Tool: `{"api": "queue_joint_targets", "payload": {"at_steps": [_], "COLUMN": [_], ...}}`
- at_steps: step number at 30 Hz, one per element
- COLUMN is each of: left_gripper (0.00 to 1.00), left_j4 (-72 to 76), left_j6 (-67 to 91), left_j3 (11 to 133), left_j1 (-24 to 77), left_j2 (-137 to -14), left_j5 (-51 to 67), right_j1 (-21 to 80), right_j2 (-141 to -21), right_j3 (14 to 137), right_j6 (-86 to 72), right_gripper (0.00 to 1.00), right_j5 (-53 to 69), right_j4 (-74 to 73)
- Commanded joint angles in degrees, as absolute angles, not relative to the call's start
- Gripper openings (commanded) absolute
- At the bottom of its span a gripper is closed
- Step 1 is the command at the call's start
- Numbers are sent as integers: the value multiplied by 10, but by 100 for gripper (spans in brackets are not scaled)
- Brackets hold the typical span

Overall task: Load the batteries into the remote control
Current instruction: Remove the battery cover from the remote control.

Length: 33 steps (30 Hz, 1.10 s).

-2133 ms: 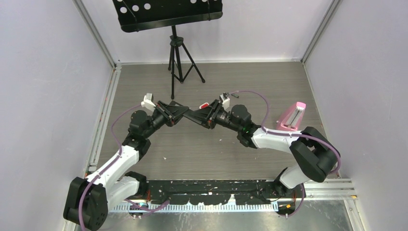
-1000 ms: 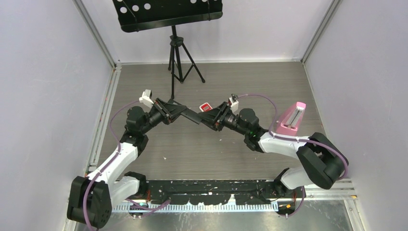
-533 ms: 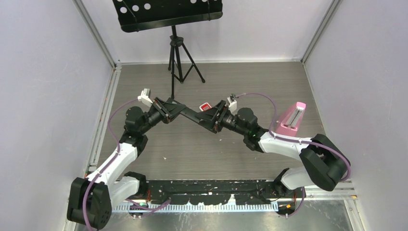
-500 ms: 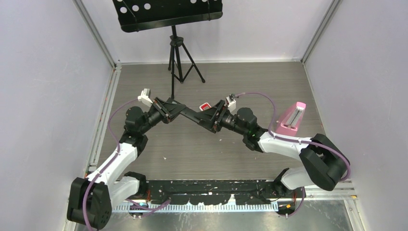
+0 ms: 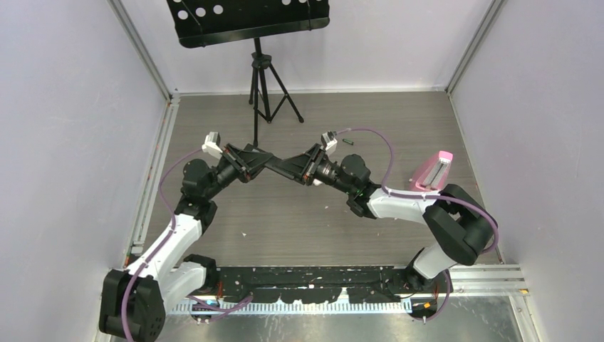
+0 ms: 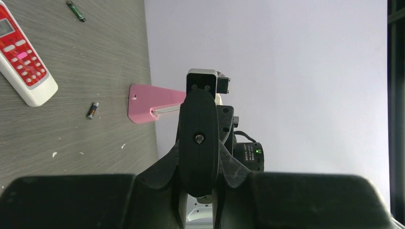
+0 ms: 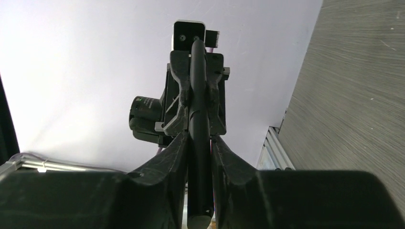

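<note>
A black remote (image 5: 285,168) is held off the table between my two grippers, one at each end. My left gripper (image 5: 269,164) is shut on it; in the left wrist view the remote (image 6: 198,133) stands edge-on between the fingers (image 6: 160,169). My right gripper (image 5: 300,169) is shut on its other end, and the remote also shows in the right wrist view (image 7: 198,138). A green battery (image 6: 76,10) and a dark battery (image 6: 92,110) lie on the table. One small battery (image 5: 347,142) lies behind the right wrist. The dark battery has an orange band.
A red and white remote (image 6: 21,62) lies face up on the table under the right arm. A pink object (image 5: 432,171) with a grey slot stands at the right. A black tripod stand (image 5: 265,85) is at the back.
My right arm has risen a little and turned, and it now covers the red and white remote in the top view. The left arm has barely moved.
</note>
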State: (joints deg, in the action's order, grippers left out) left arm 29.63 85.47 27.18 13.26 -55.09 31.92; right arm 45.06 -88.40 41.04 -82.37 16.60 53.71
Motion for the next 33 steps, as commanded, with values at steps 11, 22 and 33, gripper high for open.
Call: {"api": "queue_joint_targets", "payload": {"at_steps": [11, 22, 33], "left_gripper": [0, 0, 0], "left_j4": [328, 350, 285], "left_j6": [833, 840, 801], "left_j3": [381, 312, 284], "left_j1": [75, 72, 72], "left_j2": [-567, -517, -402], "left_j5": [422, 331, 148], "right_j1": [417, 430, 440], "right_j2": [-929, -877, -828], "right_j3": [276, 291, 260], "right_j6": [-812, -813, -758], "right_gripper": [22, 16, 20], "right_j5": [338, 166, 227], "right_j4": [765, 565, 519]}}
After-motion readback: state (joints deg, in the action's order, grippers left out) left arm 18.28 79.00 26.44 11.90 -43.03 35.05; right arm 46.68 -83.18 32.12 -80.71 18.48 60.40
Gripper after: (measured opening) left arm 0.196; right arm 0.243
